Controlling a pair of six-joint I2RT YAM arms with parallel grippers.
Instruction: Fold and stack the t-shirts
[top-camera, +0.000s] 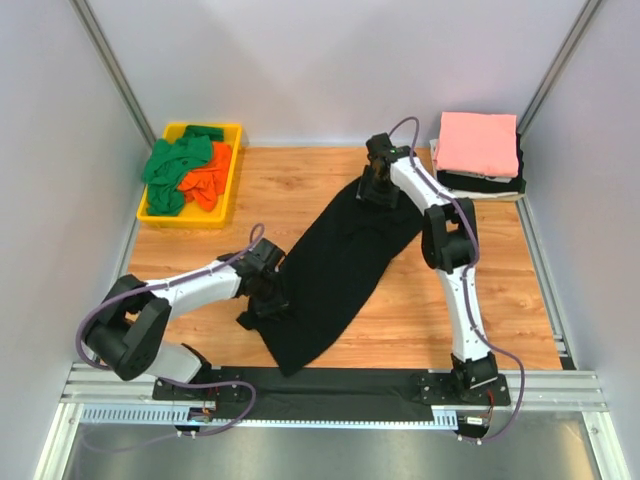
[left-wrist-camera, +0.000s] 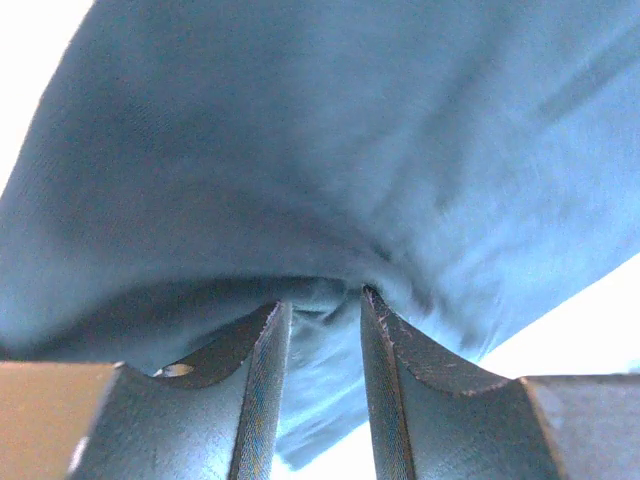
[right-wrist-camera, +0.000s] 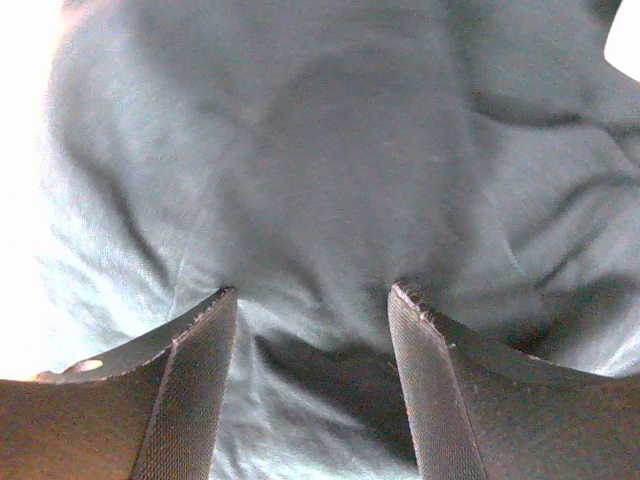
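Note:
A large black t-shirt (top-camera: 340, 260) lies in a long diagonal strip across the wooden table. My left gripper (top-camera: 268, 292) is at its near-left edge. In the left wrist view the jaws (left-wrist-camera: 323, 300) stand narrow, with a bunch of the black cloth (left-wrist-camera: 300, 150) pinched between them. My right gripper (top-camera: 378, 190) is at the shirt's far end. In the right wrist view it (right-wrist-camera: 312, 290) is open, both tips pressed on the cloth (right-wrist-camera: 330, 130), with a ridge of cloth between them. A folded pink t-shirt (top-camera: 475, 140) tops a stack at the far right.
A yellow tray (top-camera: 170, 215) at the far left holds crumpled green (top-camera: 170, 165) and orange (top-camera: 210, 175) t-shirts. White and black folded cloth (top-camera: 480, 182) lies under the pink one. Grey walls enclose the table on three sides.

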